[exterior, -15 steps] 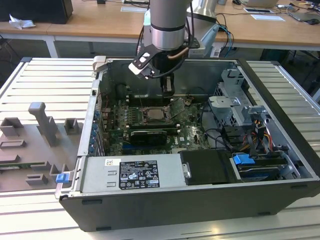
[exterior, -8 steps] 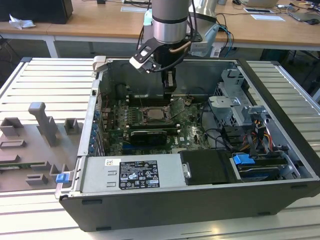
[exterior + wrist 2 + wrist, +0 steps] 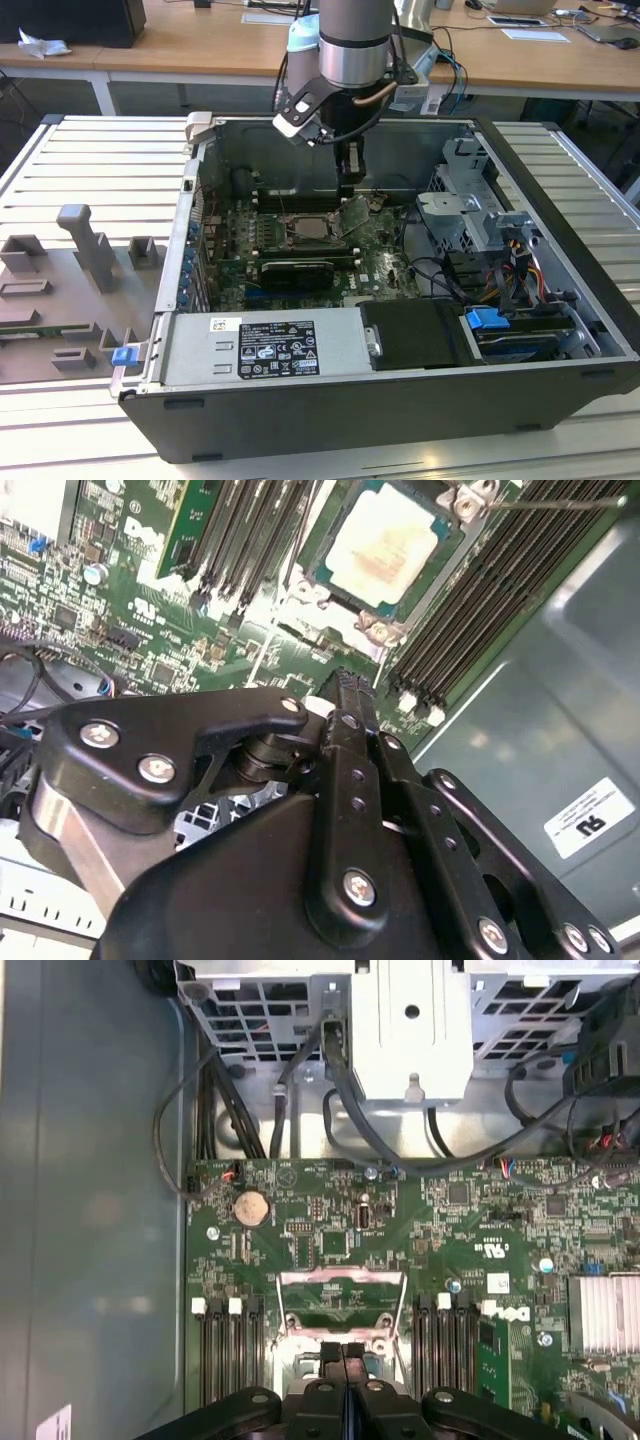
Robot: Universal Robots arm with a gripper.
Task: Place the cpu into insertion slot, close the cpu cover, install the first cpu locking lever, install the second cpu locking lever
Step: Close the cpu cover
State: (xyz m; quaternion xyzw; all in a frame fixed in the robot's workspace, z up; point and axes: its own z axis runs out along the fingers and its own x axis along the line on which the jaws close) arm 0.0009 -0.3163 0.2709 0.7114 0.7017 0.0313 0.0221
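Note:
The cpu (image 3: 385, 542) lies flat in the insertion slot (image 3: 325, 575), its pale face up, in the second wrist view. In the exterior view the slot (image 3: 308, 228) sits mid-board, and the cpu cover (image 3: 353, 215) stands tilted up at the edge nearer that view's right. My gripper (image 3: 350, 172) hangs just above the raised cover. In the first wrist view its fingers (image 3: 333, 1360) are pressed together with nothing between them, right beside the cover's (image 3: 340, 1298) frame. A thin metal lever (image 3: 560, 500) juts out past the socket corner.
The work is inside an open computer case (image 3: 560, 260) with tall walls. Long memory slots (image 3: 228, 1355) flank the socket on both sides. A drive cage (image 3: 470, 215) and cables (image 3: 330, 1110) crowd the exterior view's right. A power supply (image 3: 265, 348) lies along the front.

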